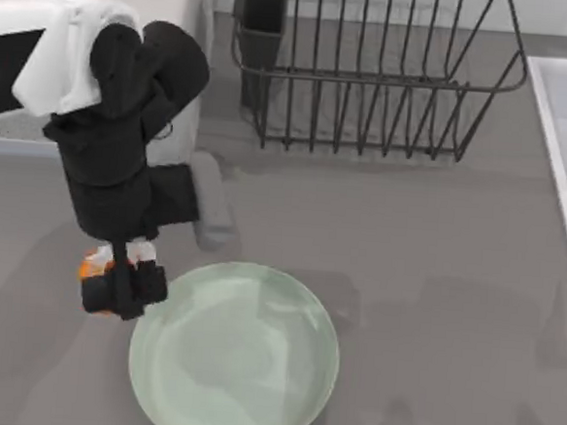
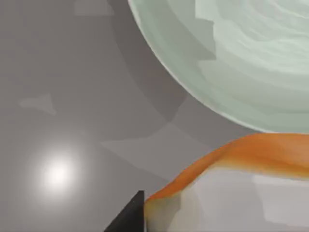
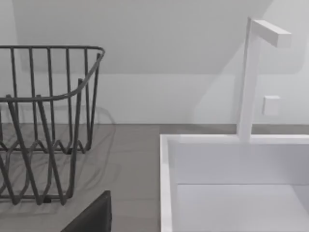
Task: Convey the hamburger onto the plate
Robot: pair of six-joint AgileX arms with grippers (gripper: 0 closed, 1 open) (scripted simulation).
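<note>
**Left gripper at the hamburger, beside the plate**

Left arm reaches over the bench's left side in the top view. Left gripper (image 1: pixel 123 284) sits low, just off the plate's (image 1: pixel 306 311) left rim. Hamburger (image 1: pixel 93 265) is under and between the fingers: orange and white patches peek out on either side of the black finger pieces. Jaws look closed in on it, narrow gap, hamburger between them. Cannot tell whether it is lifted or resting on the bench.

Left wrist view: hamburger (image 2: pixel 251 183) close up, orange band over pale body, a dark finger (image 2: pixel 130 215) against its edge. Plate (image 2: pixel 241 58) lies just beyond, apart from the hamburger, grey bench (image 2: pixel 72 96) between them.

Plate: pale green, glossy, nothing on it, near the bench's front edge.

Wire rack (image 1: pixel 371 73) stands at the back, well apart from the plate. White sink (image 3: pixel 231 193) with a tap (image 3: pixel 251 77) at the right. Right wrist view looks across rack (image 3: pixel 43 121) and sink; right gripper's jaws cannot be told.
</note>
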